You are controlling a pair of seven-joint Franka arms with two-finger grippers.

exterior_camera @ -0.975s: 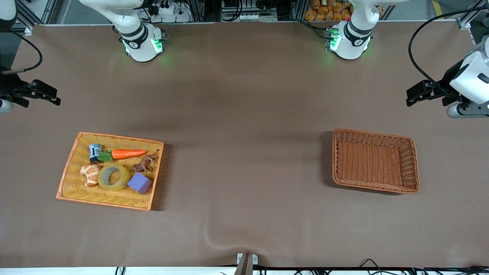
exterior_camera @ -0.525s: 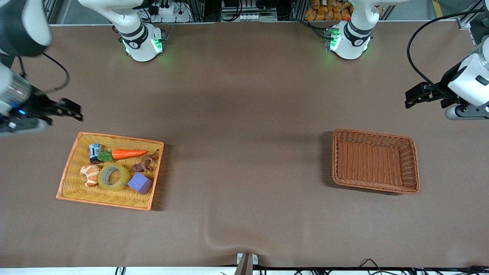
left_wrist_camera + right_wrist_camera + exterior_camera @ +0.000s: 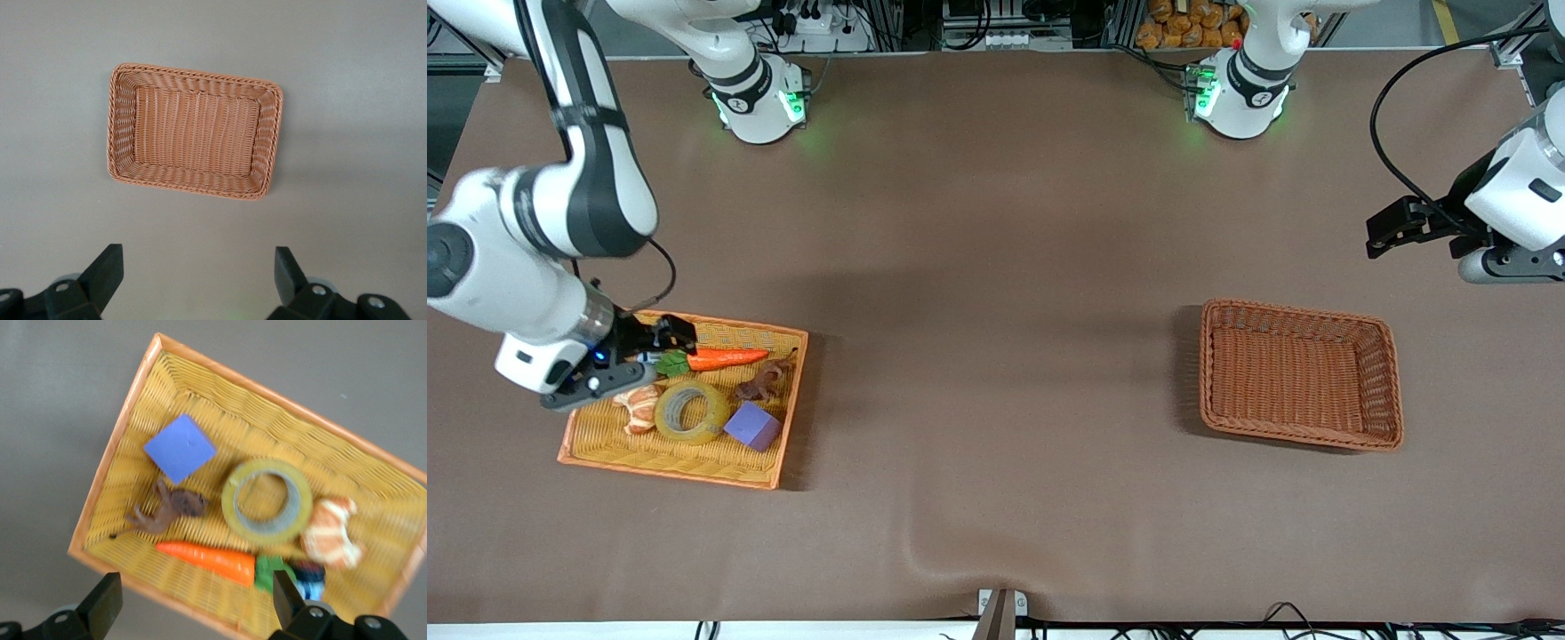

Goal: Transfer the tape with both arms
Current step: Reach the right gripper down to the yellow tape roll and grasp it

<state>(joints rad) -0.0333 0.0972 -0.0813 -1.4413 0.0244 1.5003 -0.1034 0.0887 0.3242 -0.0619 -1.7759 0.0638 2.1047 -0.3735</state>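
Observation:
The tape (image 3: 691, 412) is a yellowish ring lying flat in the yellow wicker tray (image 3: 667, 471), between a toy croissant (image 3: 639, 411) and a purple block (image 3: 753, 426). It also shows in the right wrist view (image 3: 267, 501). My right gripper (image 3: 679, 333) is open and empty. It hangs over the tray's rim that is farther from the front camera, above the carrot's leafy end, and its fingers (image 3: 110, 590) touch nothing. My left gripper (image 3: 1374, 236) is open and empty over bare table at the left arm's end, and that arm waits.
The tray (image 3: 124, 420) also holds an orange carrot (image 3: 725, 357), a brown toy animal (image 3: 763, 382) and a small blue-white can (image 3: 308, 577). An empty brown wicker basket (image 3: 1303, 311) stands toward the left arm's end and also shows in the left wrist view (image 3: 193, 73).
My right arm has swung in from the table's end and its gripper now hangs over the yellow tray. The left gripper has barely shifted. Nothing in the tray moved.

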